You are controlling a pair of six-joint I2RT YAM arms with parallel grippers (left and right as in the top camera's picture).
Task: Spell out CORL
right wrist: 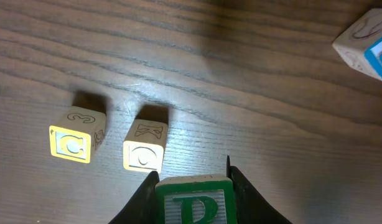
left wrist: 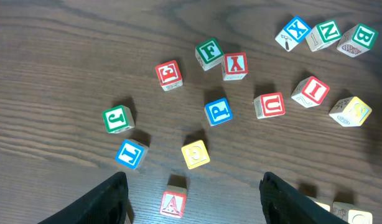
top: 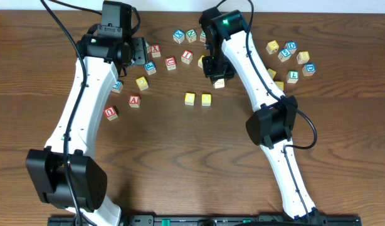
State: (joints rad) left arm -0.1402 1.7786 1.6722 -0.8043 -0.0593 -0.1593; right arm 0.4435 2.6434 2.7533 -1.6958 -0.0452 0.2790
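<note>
Two yellow-faced cubes lie side by side mid-table, the C cube (top: 190,98) and the O cube (top: 206,99). In the right wrist view the C cube (right wrist: 71,142) is on the left and the O cube (right wrist: 144,154) is to its right. My right gripper (top: 216,75) is shut on the green R cube (right wrist: 194,202) and holds it just right of the O cube, above the table. A cube with a blue L-like letter (top: 293,76) sits in the right cluster. My left gripper (top: 141,53) is open and empty above the left cluster (left wrist: 197,202).
Below the left gripper lie a red A cube (left wrist: 173,202), a yellow cube (left wrist: 195,154), a blue cube (left wrist: 130,154), a green J cube (left wrist: 118,119) and several other lettered cubes. More cubes lie at the back centre (top: 186,36) and the back right (top: 286,50).
</note>
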